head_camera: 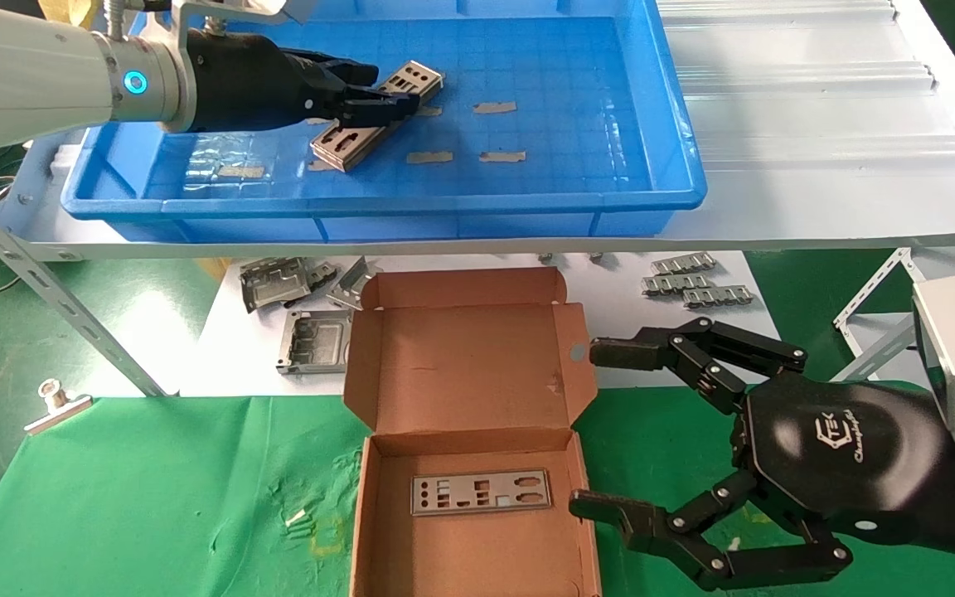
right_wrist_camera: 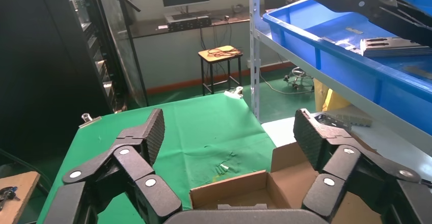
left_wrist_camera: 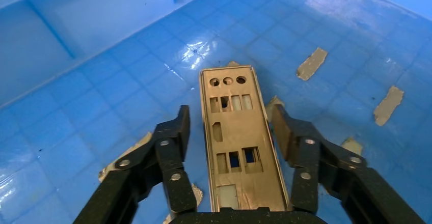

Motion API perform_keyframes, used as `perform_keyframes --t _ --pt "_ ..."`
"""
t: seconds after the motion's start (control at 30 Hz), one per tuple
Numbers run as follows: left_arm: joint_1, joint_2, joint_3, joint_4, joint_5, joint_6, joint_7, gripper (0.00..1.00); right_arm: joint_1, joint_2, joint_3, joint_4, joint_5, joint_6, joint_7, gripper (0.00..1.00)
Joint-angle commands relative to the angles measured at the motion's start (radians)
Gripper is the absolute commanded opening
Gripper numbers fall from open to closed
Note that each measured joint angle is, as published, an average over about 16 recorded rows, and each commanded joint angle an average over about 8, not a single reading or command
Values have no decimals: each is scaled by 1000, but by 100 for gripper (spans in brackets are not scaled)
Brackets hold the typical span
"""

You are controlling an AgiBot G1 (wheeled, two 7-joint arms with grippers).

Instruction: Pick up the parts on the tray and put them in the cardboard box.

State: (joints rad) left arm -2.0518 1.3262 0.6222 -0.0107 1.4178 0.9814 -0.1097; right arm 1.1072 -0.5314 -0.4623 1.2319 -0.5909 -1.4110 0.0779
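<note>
The blue tray (head_camera: 660,124) stands on the upper shelf. A stack of parts, punched silver plates, lies on the tray's floor, its middle hidden under my left gripper (head_camera: 395,89). In the left wrist view the stack (left_wrist_camera: 234,132) runs between the fingers of the left gripper (left_wrist_camera: 229,111), which is open, with a finger on either side of it. The cardboard box (head_camera: 461,365) lies open on the green cloth with another part (head_camera: 480,492) flat inside. My right gripper (head_camera: 592,427) hovers open and empty at the box's right edge; in its wrist view, right gripper (right_wrist_camera: 229,124) and box (right_wrist_camera: 285,183).
Bits of tan tape (head_camera: 496,107) dot the tray floor. Grey bracket frames (head_camera: 312,342) and ridged strips (head_camera: 693,282) lie on the white surface behind the box. A white corrugated sheet (head_camera: 817,124) lies right of the tray. A metal clip (head_camera: 55,406) sits at the cloth's left corner.
</note>
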Motion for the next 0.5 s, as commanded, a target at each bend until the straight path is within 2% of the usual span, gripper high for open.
perform_keyframes --t 0.03,0.5 --pt "1 1 1 -1 2 -5 -2 0 0 0 0 0 0 0 0 100" --pt "-2 -2 -1 -9 -2 -9 -7 0 0 0 0 0 0 0 0 100"
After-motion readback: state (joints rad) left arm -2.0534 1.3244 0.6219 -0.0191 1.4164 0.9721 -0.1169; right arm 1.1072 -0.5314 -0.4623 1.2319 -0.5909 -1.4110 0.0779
